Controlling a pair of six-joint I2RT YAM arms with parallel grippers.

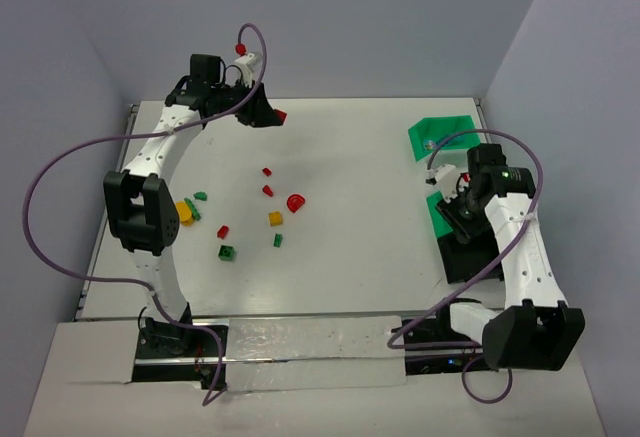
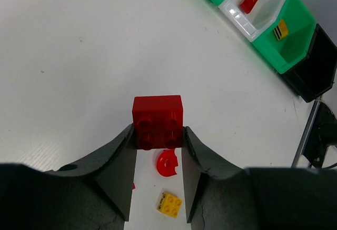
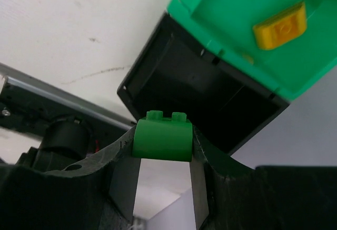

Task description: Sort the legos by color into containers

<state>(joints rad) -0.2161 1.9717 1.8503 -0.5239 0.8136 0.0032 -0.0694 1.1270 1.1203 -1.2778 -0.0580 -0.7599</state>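
Note:
My left gripper (image 1: 270, 115) is shut on a red brick (image 2: 157, 120), held above the far part of the table (image 1: 350, 157). My right gripper (image 3: 162, 146) is shut on a green brick (image 3: 162, 138), held over a black bin (image 3: 195, 98) at the right edge. Beside that bin is a green container (image 3: 231, 9) holding a yellow piece (image 3: 280, 26). Loose legos lie mid-table: a red half-round piece (image 1: 295, 201), a yellow brick (image 1: 275, 218), green bricks (image 1: 228, 252) and small red ones (image 1: 267, 171). A row of containers (image 2: 295, 46) shows in the left wrist view.
Another green bin (image 1: 440, 135) stands at the far right. A clear bin (image 2: 258, 3) holds a red brick (image 2: 248, 1). The black bin (image 1: 470, 252) sits under my right arm. Purple cables loop around both arms. Grey walls enclose the table.

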